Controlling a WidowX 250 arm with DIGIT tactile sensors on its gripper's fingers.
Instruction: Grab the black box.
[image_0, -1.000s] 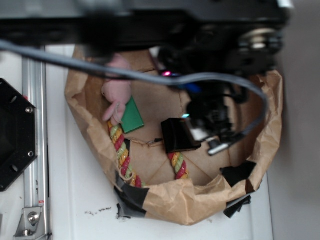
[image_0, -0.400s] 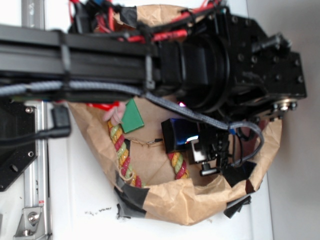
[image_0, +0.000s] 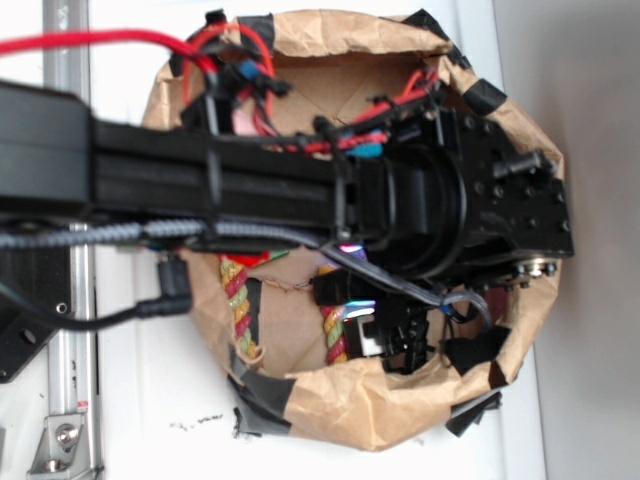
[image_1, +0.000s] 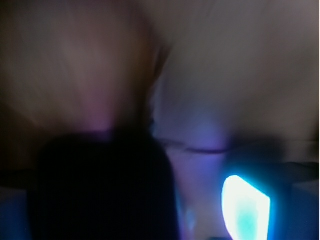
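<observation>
The arm's black body (image_0: 300, 190) spans the brown paper rim (image_0: 380, 405), hiding most of the basin. The black box (image_0: 335, 290) peeks out below it, beside a striped rope (image_0: 237, 300). The gripper (image_0: 385, 338) hangs just beside the box (jaw spacing cannot be told). Wrist view: blurred dark mass (image_1: 102, 187).

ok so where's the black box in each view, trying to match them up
Exterior: the black box sits low in the middle, mostly hidden under the arm, beside the striped rope.
Wrist: a big dark blur at lower left is probably the box, too blurred to be sure.
Shared landmark: the bright blue-white glow, just below the box in the exterior view and at lower right in the wrist view.
</observation>
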